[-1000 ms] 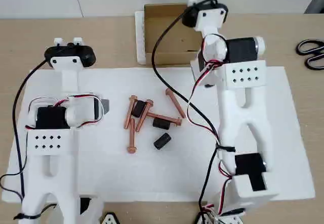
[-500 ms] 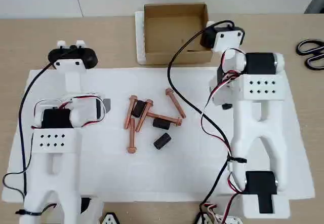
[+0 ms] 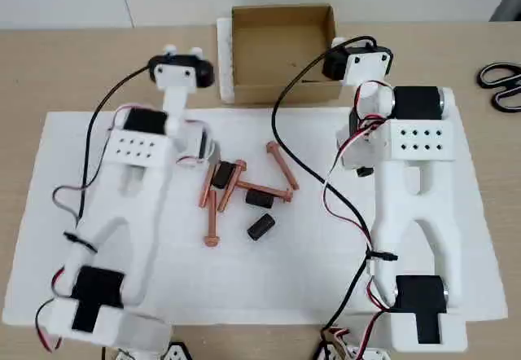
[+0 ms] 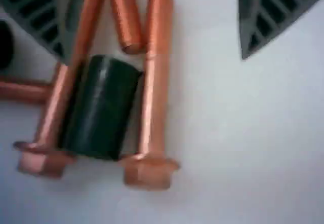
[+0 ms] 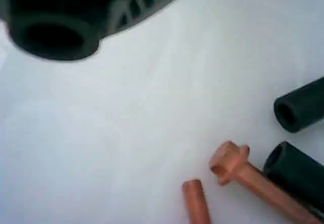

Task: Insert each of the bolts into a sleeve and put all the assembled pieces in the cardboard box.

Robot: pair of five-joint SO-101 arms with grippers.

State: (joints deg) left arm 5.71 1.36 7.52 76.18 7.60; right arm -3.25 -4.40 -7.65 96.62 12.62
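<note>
Left claw: wide open, over the near end of the pile, a finger on either side of two copper-coloured flanged metal bolts. Nothing held.

Between those two bolts lies a short black cylindrical sleeve, touching both, not threaded on either. A third bolt's plain end sits just beside them.

Right claw: closed on another black tubular sleeve, open bore facing the wrist camera, lifted off the sheet. Only one finger is visible, so the grip is judged from the sleeve sitting against it.

High view:
- All five bolts are loose on the white foam sheet, mid-sheet between the arms.
- One bolt lies angled on the right arm's side.
- One bolt lies flat with a black sleeve just beside it.
- One more sleeve lies on its own, nearest the arm bases.

The brown cardboard box is at the far edge of the foam, nearer the right arm. I can't make out any parts inside it.

Black-handled scissors lie on the wooden desk, well apart at the far right.
</note>
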